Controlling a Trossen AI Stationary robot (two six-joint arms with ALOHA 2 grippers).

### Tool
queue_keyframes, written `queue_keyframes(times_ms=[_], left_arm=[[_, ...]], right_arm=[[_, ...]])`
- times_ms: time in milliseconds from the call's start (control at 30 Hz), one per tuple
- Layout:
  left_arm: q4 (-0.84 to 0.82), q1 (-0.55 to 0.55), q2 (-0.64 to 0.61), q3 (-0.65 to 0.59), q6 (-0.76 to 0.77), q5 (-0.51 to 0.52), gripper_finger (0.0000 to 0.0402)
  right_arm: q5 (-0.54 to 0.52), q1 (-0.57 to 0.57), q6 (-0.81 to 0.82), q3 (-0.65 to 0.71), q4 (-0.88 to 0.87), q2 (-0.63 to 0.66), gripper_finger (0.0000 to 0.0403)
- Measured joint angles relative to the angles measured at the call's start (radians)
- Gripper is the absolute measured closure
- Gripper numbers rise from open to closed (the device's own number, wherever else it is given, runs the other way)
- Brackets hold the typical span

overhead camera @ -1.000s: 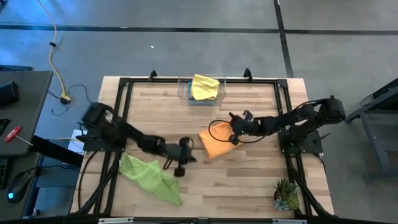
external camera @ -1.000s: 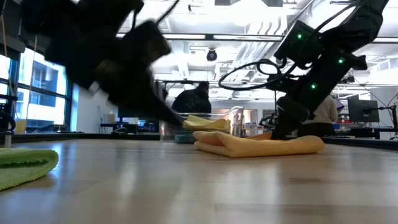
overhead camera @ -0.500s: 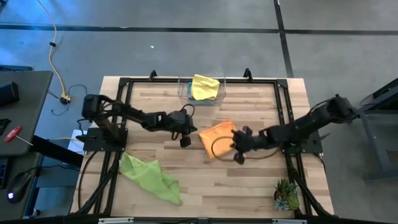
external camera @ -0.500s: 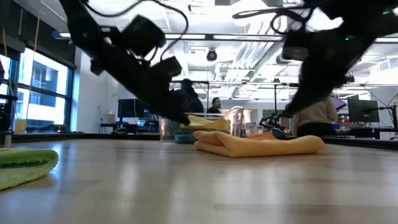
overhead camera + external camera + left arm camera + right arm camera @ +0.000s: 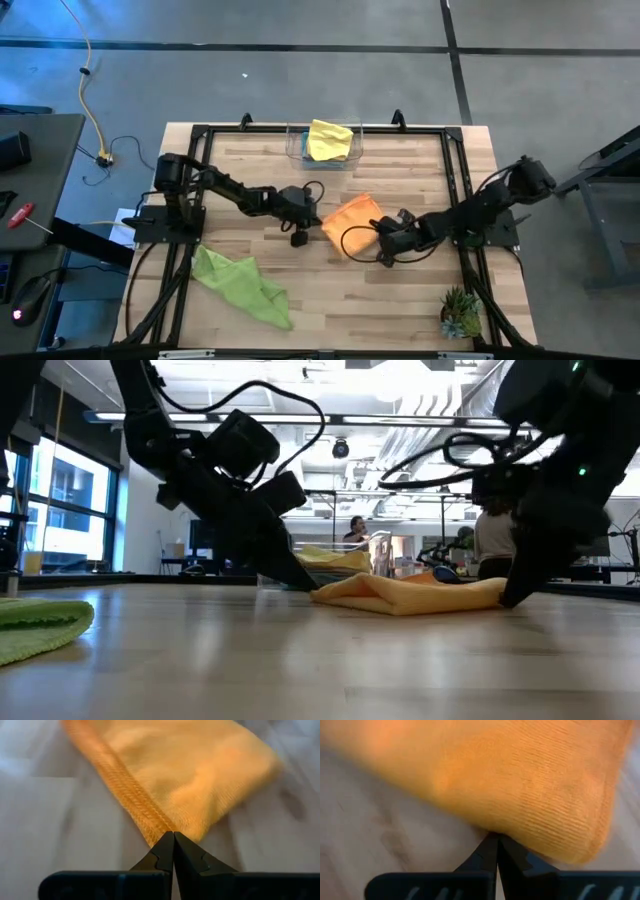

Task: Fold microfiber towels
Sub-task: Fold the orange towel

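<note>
Table [image 5: 400, 290]: wood top w/ black frame round the edges. Both arms reach in toward the centre.

Left arm runs from the left edge inward; left gripper [image 5: 312, 222] is down at the orange towel's [image 5: 352, 222] left edge, fingers pressed together, tips right at the stitched hem in the wrist view. Looks like touching, not pinching any cloth, tho the low view is too cluttered to be sure.

Right arm comes from the right edge; right gripper [image 5: 378, 246] sits at the orange towel's near-right corner, jaws also pressed together, tips against the folded edge.

Green towel [image 5: 243, 284]: crumpled near the front-left corner, well apart from both grippers.

Orange towel: folded, about table centre, between the two grippers.

Bin [image 5: 298, 150]: clear, at the middle of the back edge, yellow towel [image 5: 329, 139] draped in it.

Plant [image 5: 460, 313]: front-right corner.
</note>
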State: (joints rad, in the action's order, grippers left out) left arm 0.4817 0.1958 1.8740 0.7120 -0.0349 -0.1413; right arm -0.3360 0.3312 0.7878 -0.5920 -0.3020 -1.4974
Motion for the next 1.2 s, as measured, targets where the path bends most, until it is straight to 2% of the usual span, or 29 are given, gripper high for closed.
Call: queue_keyframes(times_ms=[200, 500, 633, 767, 867, 967, 1133, 1200], left_arm=[[-0.01, -0.071, 0.0, 0.0, 0.06, -0.001, 0.0401], [0.043, -0.227, 0.0, 0.0, 0.127, 0.121, 0.0401], [0.061, -0.259, 0.0, 0.0, 0.156, 0.132, 0.0401], [0.008, -0.275, -0.053, 0.0, 0.141, 0.198, 0.0401], [-0.104, -0.249, -0.103, 0.002, 0.142, 0.276, 0.0401], [-0.208, -0.211, -0.112, -0.002, 0.168, 0.332, 0.0401], [-0.17, -0.174, -0.067, -0.009, 0.19, 0.32, 0.0401], [-0.106, -0.182, -0.036, 0.0, 0.192, 0.295, 0.0401]], right_arm=[[-0.041, -0.063, -0.055, 0.0, -0.045, 0.001, 0.0402], [-0.047, -0.162, -0.257, 0.002, -0.038, 0.0, 0.0402], [-0.04, -0.181, -0.337, -0.02, -0.067, 0.02, 0.0403], [-0.018, -0.168, -0.318, -0.039, -0.141, 0.08, 0.0403], [0.026, -0.145, -0.248, -0.039, -0.189, 0.118, 0.0403], [0.013, -0.126, -0.173, -0.016, -0.192, 0.122, 0.0403], [-0.032, -0.161, -0.14, -0.001, -0.16, 0.092, 0.0403], [-0.032, -0.187, -0.164, -0.001, -0.129, 0.081, 0.0403]])
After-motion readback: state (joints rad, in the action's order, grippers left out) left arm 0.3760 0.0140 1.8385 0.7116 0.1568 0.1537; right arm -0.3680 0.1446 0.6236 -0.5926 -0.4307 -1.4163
